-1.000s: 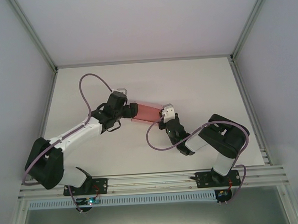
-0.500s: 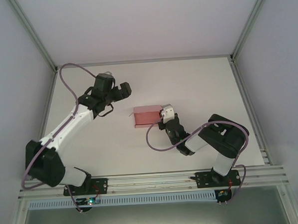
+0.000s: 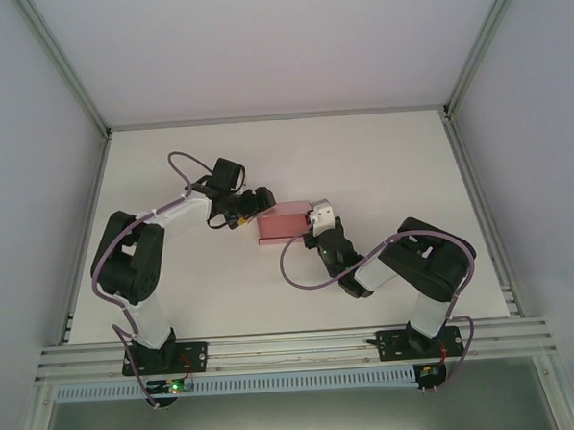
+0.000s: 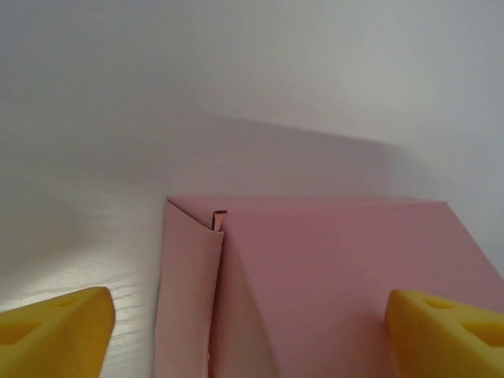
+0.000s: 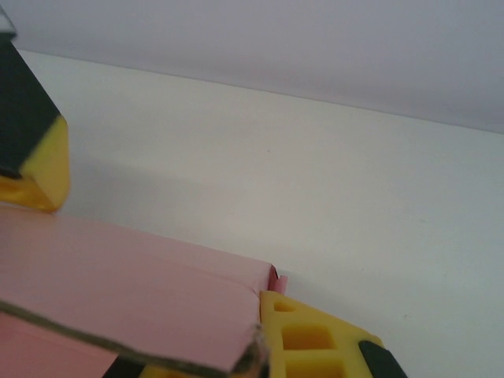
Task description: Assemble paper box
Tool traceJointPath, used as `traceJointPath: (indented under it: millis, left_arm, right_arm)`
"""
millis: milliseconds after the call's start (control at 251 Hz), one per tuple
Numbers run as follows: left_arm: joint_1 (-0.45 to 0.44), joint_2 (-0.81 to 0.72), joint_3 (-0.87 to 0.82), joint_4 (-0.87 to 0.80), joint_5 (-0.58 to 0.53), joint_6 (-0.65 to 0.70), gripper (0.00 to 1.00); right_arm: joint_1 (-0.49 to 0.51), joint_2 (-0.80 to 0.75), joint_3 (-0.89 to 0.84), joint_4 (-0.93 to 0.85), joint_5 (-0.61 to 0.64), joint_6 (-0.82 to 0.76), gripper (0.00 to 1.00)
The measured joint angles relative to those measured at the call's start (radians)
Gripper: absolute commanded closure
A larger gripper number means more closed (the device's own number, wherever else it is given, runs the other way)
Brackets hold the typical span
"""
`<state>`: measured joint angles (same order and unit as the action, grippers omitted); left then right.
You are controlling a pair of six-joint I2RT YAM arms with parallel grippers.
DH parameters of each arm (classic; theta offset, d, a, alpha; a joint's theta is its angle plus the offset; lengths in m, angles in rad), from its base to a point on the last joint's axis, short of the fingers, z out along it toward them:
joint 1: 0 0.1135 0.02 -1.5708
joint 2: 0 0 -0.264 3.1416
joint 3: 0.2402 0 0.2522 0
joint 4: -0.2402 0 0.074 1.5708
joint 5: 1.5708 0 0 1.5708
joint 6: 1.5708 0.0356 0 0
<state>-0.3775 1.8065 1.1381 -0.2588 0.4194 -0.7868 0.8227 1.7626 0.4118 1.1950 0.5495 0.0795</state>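
The paper box (image 3: pixel 283 222) lies on its base near the middle of the white table (image 3: pixel 390 161), a small pink rectangular box with its long side running from 9 to 3 o'clock. I can see inside it. In my left wrist view its top panel is partly open, and a narrow side flap (image 4: pixel 187 299) at the 9 o'clock edge is folded down with a small gap at the corner.

My right gripper (image 3: pixel 317 216) is at the box's 3 o'clock end, pressed together on the thin card there. In my right wrist view the card edge sits directly over my yellow finger (image 5: pixel 311 342).

My left gripper (image 3: pixel 255 209) is at the box's 9 o'clock end, spread wide. Its yellow fingertips (image 4: pixel 55 331) stand on either side of that end, and I cannot tell whether they touch the card.

My right arm's purple cable (image 3: pixel 295 277) loops over the table at 6 o'clock of the box. Nothing else lies on the table beside the box. Grey walls and an aluminium frame (image 3: pixel 63 68) close the table in.
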Motion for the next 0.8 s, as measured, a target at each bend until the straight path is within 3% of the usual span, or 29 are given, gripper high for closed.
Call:
traceJointPath:
  millis: [239,303,475,611,666,798]
  left_arm:
    - [0.005,0.006,-0.032,0.078,0.051,-0.032,0.28]
    - [0.005,0.005,-0.04,0.092,0.051,-0.038,0.32]
    - [0.008,0.005,-0.061,0.113,0.042,-0.053,0.4]
    - [0.011,0.005,-0.064,0.12,0.041,-0.056,0.42]
    - [0.011,0.005,-0.067,0.125,0.041,-0.056,0.42]
    - [0.011,0.005,-0.074,0.134,0.039,-0.055,0.45]
  right_arm:
    - [0.004,-0.003,-0.001,-0.016,-0.007,0.02,0.92]
    - [0.014,-0.014,-0.001,-0.049,-0.008,0.023,0.85]
    - [0.045,-0.022,-0.001,-0.179,-0.015,0.031,0.79]
    - [0.058,-0.061,-0.006,-0.235,-0.034,0.06,0.59]
    - [0.059,-0.09,-0.014,-0.257,-0.045,0.063,0.56]
    - [0.058,-0.2,-0.024,-0.371,-0.097,0.032,0.29]
